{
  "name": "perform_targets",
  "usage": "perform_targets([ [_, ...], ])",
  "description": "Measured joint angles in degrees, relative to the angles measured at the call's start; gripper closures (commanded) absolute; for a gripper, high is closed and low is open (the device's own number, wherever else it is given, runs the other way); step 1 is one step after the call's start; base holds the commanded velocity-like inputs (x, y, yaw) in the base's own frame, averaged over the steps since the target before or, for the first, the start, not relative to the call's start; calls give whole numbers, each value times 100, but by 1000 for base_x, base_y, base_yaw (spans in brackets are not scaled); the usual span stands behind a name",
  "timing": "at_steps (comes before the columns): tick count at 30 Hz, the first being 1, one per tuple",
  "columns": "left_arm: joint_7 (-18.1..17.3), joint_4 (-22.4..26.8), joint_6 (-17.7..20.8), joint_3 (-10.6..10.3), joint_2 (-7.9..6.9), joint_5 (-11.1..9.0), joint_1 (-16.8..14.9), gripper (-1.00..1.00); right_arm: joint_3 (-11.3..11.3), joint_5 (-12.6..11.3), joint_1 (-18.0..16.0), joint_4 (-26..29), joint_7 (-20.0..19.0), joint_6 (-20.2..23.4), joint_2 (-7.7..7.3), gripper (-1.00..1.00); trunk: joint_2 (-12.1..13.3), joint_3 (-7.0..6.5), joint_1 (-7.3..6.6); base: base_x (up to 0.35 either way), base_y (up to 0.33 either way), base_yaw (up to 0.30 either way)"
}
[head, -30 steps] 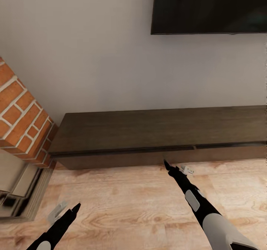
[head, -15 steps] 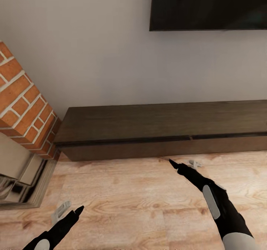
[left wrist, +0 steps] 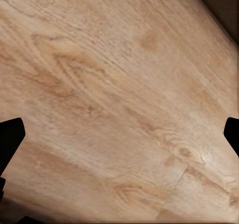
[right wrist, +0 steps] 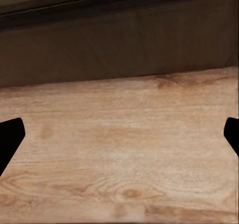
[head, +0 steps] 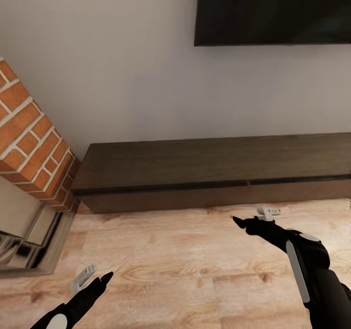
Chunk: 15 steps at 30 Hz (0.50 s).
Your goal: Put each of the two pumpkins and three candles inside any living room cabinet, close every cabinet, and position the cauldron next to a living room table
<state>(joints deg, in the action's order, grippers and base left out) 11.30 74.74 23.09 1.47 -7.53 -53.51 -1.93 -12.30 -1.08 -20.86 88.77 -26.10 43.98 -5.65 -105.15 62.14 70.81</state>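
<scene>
The right arm has swung out to the right and drawn back from the cabinet (head: pixel 209 173), so the right claw (head: pixel 253 218) now hangs over the wooden floor (head: pixel 170 251), near the cabinet's front but apart from it. Its fingers are spread wide, nothing between them. The left claw (head: pixel 95 278) hovers low over the floor, wide open and empty too. The long dark-brown cabinet sits against the white wall (head: pixel 122 75), drawer fronts flush and shut, with the brick fireplace (head: pixel 29 139) at its left end and the television (head: pixel 273 9) above.
</scene>
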Motion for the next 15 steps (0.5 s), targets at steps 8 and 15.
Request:
perform_targets([
  [8,0,-17,-11,-7,5,7,0,-100,-6,51,255,344,-10,29,2,-100,321,-144,-176,0,0,-268],
  [15,0,-23,-46,-6,-2,7,0,-100,-348,52,271,373,-17,37,10,-100,322,-164,-176,0,0,-280],
])
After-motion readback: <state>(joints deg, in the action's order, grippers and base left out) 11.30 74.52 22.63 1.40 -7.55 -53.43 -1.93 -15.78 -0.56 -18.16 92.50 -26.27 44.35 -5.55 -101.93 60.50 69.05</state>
